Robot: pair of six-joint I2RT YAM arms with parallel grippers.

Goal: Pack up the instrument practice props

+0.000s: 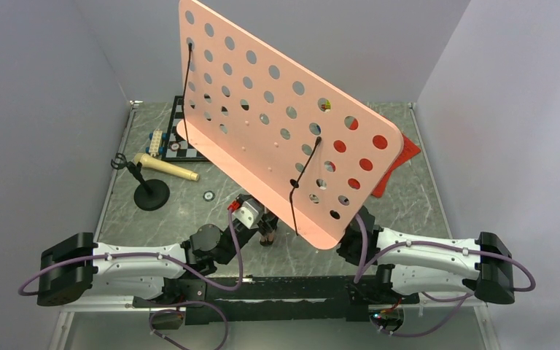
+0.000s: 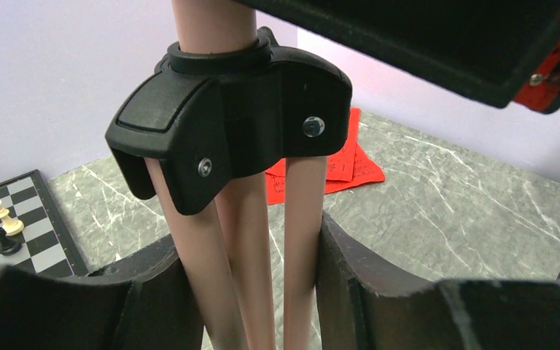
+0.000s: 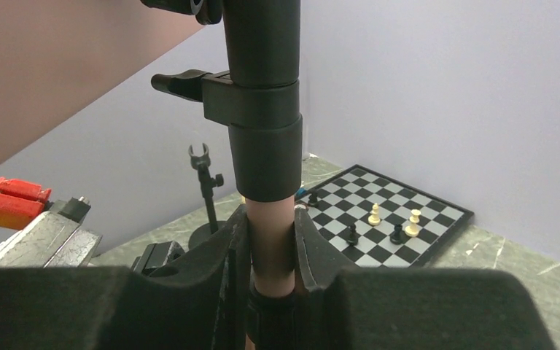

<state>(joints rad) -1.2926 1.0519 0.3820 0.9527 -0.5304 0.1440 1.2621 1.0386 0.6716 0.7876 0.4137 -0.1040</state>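
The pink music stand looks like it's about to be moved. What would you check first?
1. Left claw grips the folded legs of the music stand: ok, fingers press both sides.
2. Right claw hugs the pole under the black collar: ok.
3. Legs bunched together beneath the hub: ok.
4. Clamp lever on the pole loosened: cannot tell.
5. Microphone and red pages lie apart from the legs: ok.
6. Feet lifted off the table: cannot tell, they are hidden.
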